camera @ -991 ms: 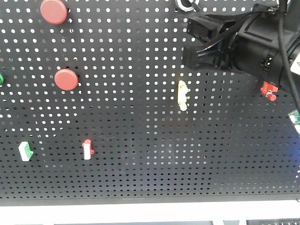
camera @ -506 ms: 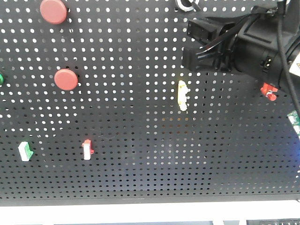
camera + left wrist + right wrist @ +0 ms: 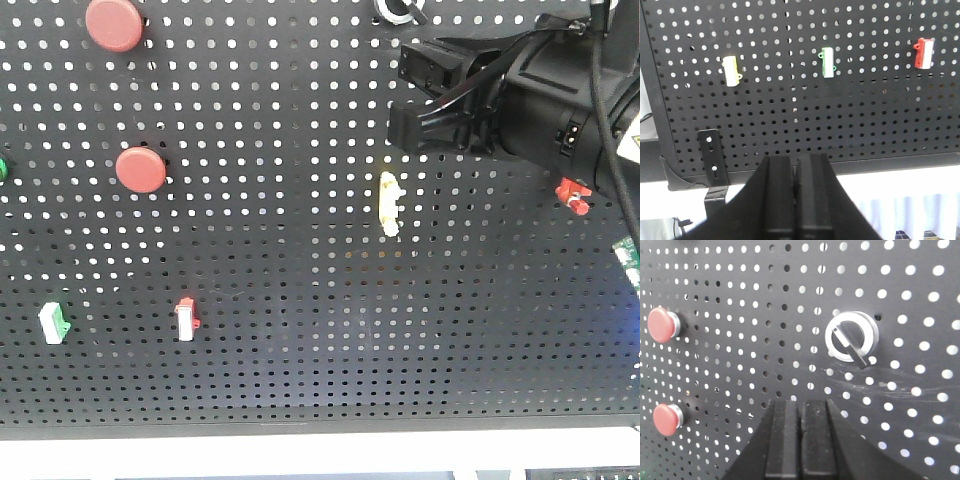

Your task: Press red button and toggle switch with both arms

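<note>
Two red buttons show on the black pegboard in the right wrist view, both off to the left of the right gripper: the upper red button sits high and far left, the lower red button about level with the fingertips. The right gripper's two black fingers are pressed flat together with no gap and nothing between them. The toggle switch lies above and slightly right of those fingertips, clear of them, its stubby black pointer slanting down to the right inside the silver ring.

From the front view, the right arm reaches in from the upper right, its tip pointing left just below the toggle switch, whose ring peeks in at the top edge. A pale yellow lever hangs below the arm's tip, and a red clip sits under the arm's body.

The left gripper is also closed, fingers touching and empty, held near the pegboard's bottom edge. Above it on the board are a yellow rocker up and left, a green rocker up and slightly right, and a red rocker far right.
</note>
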Available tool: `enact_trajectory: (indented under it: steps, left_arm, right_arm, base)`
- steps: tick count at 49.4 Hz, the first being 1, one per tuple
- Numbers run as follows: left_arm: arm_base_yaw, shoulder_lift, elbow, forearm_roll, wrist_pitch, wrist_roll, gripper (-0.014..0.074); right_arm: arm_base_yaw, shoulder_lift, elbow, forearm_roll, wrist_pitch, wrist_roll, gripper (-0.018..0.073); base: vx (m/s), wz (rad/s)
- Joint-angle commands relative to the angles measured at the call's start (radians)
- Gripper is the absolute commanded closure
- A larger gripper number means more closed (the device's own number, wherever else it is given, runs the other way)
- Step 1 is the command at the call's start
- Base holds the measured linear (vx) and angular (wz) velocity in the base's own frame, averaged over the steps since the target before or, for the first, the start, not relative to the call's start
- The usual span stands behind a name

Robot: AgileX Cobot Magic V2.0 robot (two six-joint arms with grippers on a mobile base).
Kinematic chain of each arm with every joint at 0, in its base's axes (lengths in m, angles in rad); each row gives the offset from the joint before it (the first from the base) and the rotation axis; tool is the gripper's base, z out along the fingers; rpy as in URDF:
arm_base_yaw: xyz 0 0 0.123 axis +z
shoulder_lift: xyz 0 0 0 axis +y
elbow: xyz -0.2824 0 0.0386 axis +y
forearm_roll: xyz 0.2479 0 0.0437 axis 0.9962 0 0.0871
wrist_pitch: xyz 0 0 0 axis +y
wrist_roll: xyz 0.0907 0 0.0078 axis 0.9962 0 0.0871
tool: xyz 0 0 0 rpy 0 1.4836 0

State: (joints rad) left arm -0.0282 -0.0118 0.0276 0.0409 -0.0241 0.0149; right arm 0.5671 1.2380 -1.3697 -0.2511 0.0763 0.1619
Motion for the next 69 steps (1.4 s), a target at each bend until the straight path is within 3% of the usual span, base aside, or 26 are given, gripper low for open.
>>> enact_trajectory:
  steps: [1, 11, 21, 25, 28, 35, 47, 59, 65, 69]
  left_arm:
    - [0.001, 0.004, 0.026, -0.010, -0.076, -0.008, 0.0594]
    - [0.001, 0.004, 0.026, -0.010, -0.076, -0.008, 0.0594]
    - [0.001, 0.004, 0.026, -0.010, -0.076, -0.008, 0.0594]
    - [0.001, 0.004, 0.026, -0.010, -0.076, -0.008, 0.0594]
    - [0.001, 0.004, 0.026, -0.010, -0.076, -0.008, 0.0594]
    - [0.001, 0.004, 0.026, -0.010, -0.076, -0.008, 0.0594]
    - [0.001, 0.004, 0.026, -0.010, -0.076, -0.008, 0.0594]
    - [0.001, 0.004, 0.026, -0.010, -0.076, -0.008, 0.0594]
    - [0.001, 0.004, 0.026, -0.010, -0.075, -0.008, 0.0594]
    - [-0.001, 0.005, 0.026, -0.010, -0.075, -0.008, 0.0594]
  right_arm:
    - [-0.003, -0.024, -0.030, -0.010, -0.076, -0.009, 0.0559]
    - [-0.003, -0.058, -0.030, -0.012, -0.016, -0.084, 0.0559]
    - [-0.008, -0.213, -0.030, -0.011, 0.342, -0.236, 0.0559]
    - [-0.062, -0.281, -0.026, 0.013, 0.501, -0.227, 0.0559]
    - [-0.141, -0.339, 0.014, 0.050, 0.538, -0.201, 0.0559]
    - [-0.332, -0.536, 0.266, 0.128, 0.392, -0.176, 0.0559]
    - [-0.498, -0.931, 0.849, 0.132, 0.090, -0.176, 0.0559]
    - [-0.659, -1.250, 1.284, 0.207, 0.060, -0.176, 0.0559]
    - [-0.678, -1.262, 1.422, 0.210, -0.033, -0.162, 0.0559]
    - [-0.674, -1.266, 1.408, 0.211, 0.037, -0.155, 0.0559]
  base:
    - [0.00, 0.00]
    - [0.00, 0.00]
    - [0.00, 0.00]
    - [0.00, 0.00]
    - [0.00, 0.00]
    - [0.00, 0.00]
    - [0.00, 0.00]
    - [0.00, 0.00]
    - [0.00, 0.00]
    - [0.00, 0.00]
